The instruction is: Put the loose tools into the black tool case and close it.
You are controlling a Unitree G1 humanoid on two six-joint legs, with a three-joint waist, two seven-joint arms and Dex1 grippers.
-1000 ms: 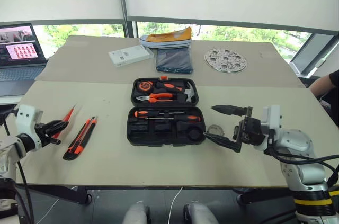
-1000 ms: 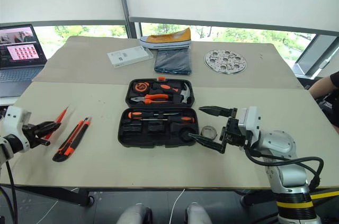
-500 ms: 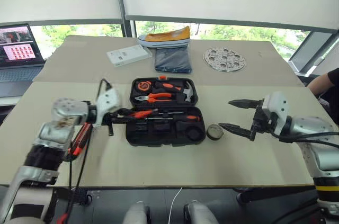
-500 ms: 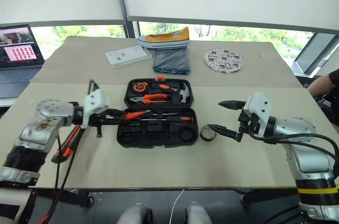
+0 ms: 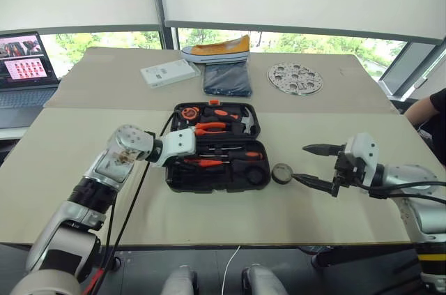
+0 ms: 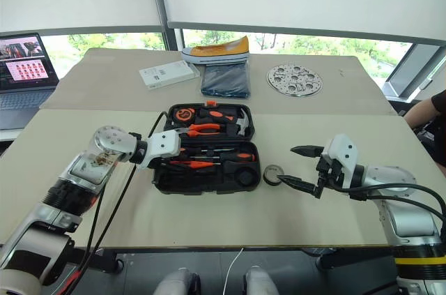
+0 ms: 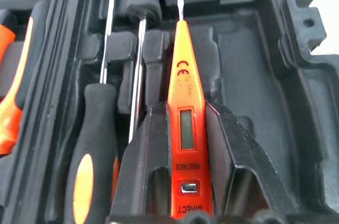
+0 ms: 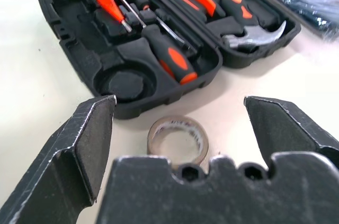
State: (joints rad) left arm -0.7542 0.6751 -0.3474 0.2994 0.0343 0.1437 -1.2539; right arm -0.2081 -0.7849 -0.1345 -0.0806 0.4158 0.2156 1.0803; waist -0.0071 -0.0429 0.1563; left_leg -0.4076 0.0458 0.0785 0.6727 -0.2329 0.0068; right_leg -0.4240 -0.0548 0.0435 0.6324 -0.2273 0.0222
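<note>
Two screwdrivers (image 8: pixel 159 44), one tester pen (image 7: pixel 186 123), cased.

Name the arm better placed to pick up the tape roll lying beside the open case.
Right. The right gripper stands open right beside the small tape roll on the table. The left gripper is shut on the thin orange tester pen over the black plastic tool case.

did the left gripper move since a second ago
Yes. The left gripper swung in from the table's left edge to over the open tool case, carrying the orange tester pen.
</note>
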